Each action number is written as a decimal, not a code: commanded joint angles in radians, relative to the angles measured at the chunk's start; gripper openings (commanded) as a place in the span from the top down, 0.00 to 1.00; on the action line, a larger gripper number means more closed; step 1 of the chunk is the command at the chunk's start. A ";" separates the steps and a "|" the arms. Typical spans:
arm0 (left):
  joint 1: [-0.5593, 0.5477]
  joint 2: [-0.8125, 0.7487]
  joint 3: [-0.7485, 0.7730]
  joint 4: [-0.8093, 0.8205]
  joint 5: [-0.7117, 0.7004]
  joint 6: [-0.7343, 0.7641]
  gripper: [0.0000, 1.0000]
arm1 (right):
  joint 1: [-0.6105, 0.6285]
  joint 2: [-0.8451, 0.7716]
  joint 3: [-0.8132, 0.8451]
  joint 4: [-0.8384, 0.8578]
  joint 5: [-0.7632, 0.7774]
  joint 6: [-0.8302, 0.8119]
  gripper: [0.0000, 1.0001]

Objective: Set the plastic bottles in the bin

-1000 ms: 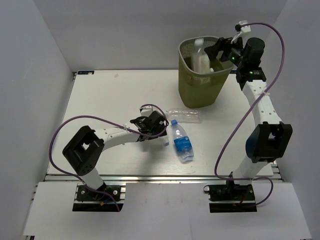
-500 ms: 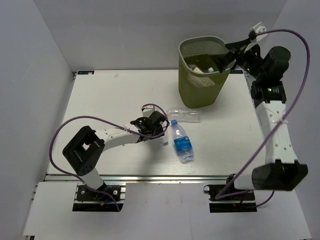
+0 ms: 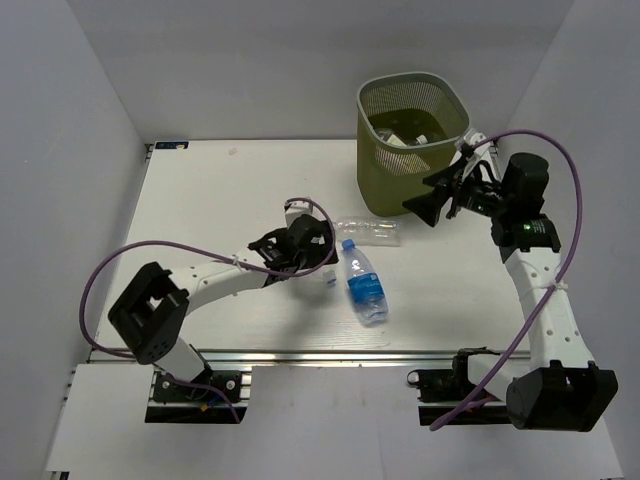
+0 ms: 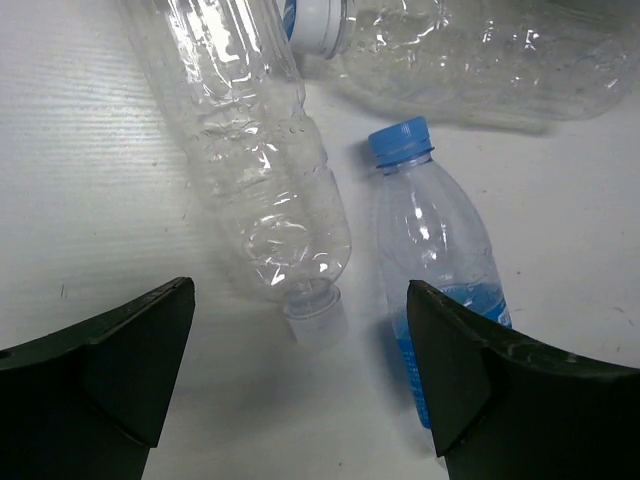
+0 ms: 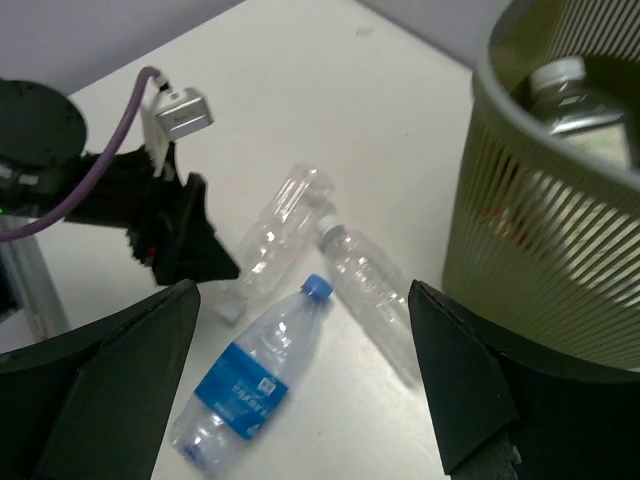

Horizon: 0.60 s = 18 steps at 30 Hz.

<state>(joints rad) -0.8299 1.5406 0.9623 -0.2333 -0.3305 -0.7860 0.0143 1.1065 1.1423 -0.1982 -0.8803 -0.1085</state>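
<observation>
The olive-green mesh bin (image 3: 392,185) stands at the back of the table with bottles (image 3: 405,133) inside; one white-capped bottle (image 5: 578,95) shows over its rim (image 5: 500,70). Three plastic bottles lie on the table. The blue-capped, blue-labelled one (image 3: 364,284) (image 5: 250,380) (image 4: 440,250) is nearest. A plain clear one (image 3: 372,231) (image 5: 375,290) lies in front of the bin. A white-capped clear one (image 4: 255,170) (image 5: 280,225) points its cap between the fingers of my open left gripper (image 3: 312,258) (image 4: 300,300). My right gripper (image 3: 428,195) (image 5: 302,300) hangs open and empty beside the bin.
The table's right edge (image 3: 540,290) runs under the right arm. A purple cable (image 3: 170,250) loops over the left arm. Grey walls enclose the table on three sides.
The right arm swung from over the bin down to its front right side, empty; the bottle it dropped now lies in the bin. The left gripper rose a little above the white-capped bottle.
</observation>
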 commanded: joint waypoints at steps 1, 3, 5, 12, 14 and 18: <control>0.015 0.083 0.048 0.049 0.016 0.050 0.03 | 0.003 -0.039 -0.035 -0.066 -0.046 -0.043 0.10; 0.015 0.150 0.123 -0.006 0.007 0.050 0.03 | 0.018 -0.037 -0.044 -0.153 -0.025 -0.125 0.10; 0.015 0.237 0.191 -0.061 -0.014 0.037 0.02 | 0.006 -0.036 -0.044 -0.245 0.000 -0.192 0.10; 0.015 0.374 0.335 -0.184 -0.062 0.019 0.29 | 0.036 -0.002 -0.047 -0.564 -0.019 -0.376 0.10; 0.015 0.374 0.346 -0.195 -0.073 0.019 0.54 | 0.052 0.003 -0.075 -0.592 0.012 -0.393 0.10; -0.011 0.224 0.309 -0.195 -0.099 0.051 0.75 | 0.079 -0.010 -0.150 -0.575 0.070 -0.390 0.24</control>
<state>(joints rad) -0.8215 1.9091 1.2743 -0.3912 -0.3840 -0.7601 0.0727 1.1011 1.0248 -0.7132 -0.8558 -0.4614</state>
